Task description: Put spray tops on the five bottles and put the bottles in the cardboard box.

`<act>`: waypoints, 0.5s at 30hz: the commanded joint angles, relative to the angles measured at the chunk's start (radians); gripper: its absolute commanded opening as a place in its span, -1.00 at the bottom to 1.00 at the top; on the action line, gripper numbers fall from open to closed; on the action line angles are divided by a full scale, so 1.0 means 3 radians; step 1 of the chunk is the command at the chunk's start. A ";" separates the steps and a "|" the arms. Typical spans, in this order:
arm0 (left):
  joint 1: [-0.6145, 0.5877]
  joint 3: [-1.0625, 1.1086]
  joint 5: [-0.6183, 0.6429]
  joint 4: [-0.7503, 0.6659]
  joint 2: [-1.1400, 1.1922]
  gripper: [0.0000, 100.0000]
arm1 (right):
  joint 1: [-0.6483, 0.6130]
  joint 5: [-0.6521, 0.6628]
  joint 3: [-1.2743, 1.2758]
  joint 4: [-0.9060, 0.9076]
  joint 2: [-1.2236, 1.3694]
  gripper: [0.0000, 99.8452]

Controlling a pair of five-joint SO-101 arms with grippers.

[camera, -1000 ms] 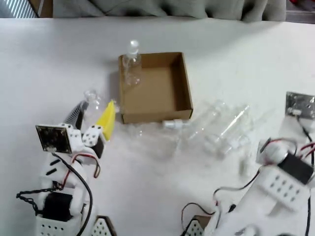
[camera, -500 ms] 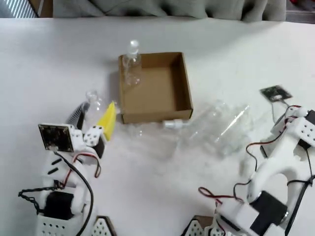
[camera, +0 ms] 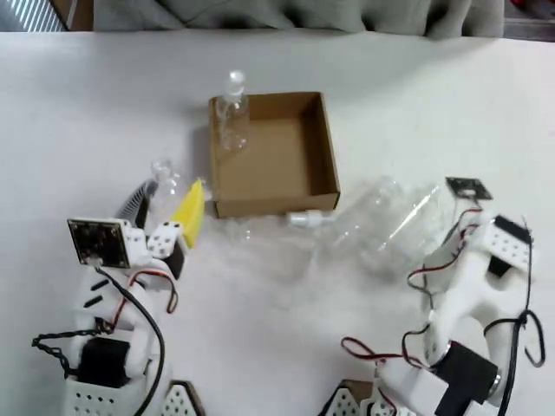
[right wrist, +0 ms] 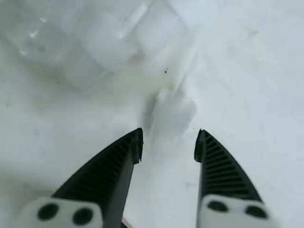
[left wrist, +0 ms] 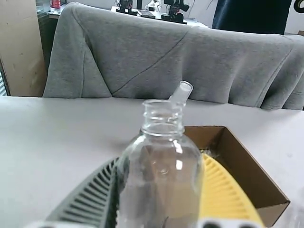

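Seen from above, your left tool (camera: pixel 165 198) sits just beside the cardboard box (camera: pixel 286 160), and the left wrist view adds what that angle blurs: its grey and yellow fingers (left wrist: pixel 228 199) are clamped on a clear bottle (left wrist: pixel 159 175), upright, its neck bare. A capped bottle (camera: pixel 231 117) stands at the box's far corner, and a heap of clear bottles (camera: pixel 390 221) lies on the tabletop (camera: pixel 104 95) near the box's opposite side. Your right wrist view shows the right tool (right wrist: pixel 168 142) spread open, with what looks like a white spray top (right wrist: pixel 172 111) lying just ahead of its tips.
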 commanded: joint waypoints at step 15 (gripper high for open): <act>-0.0033 -0.0015 -0.0015 -0.0092 -0.0033 -0.96 | 0.0540 0.0752 -0.0046 -0.0990 0.0386 -0.97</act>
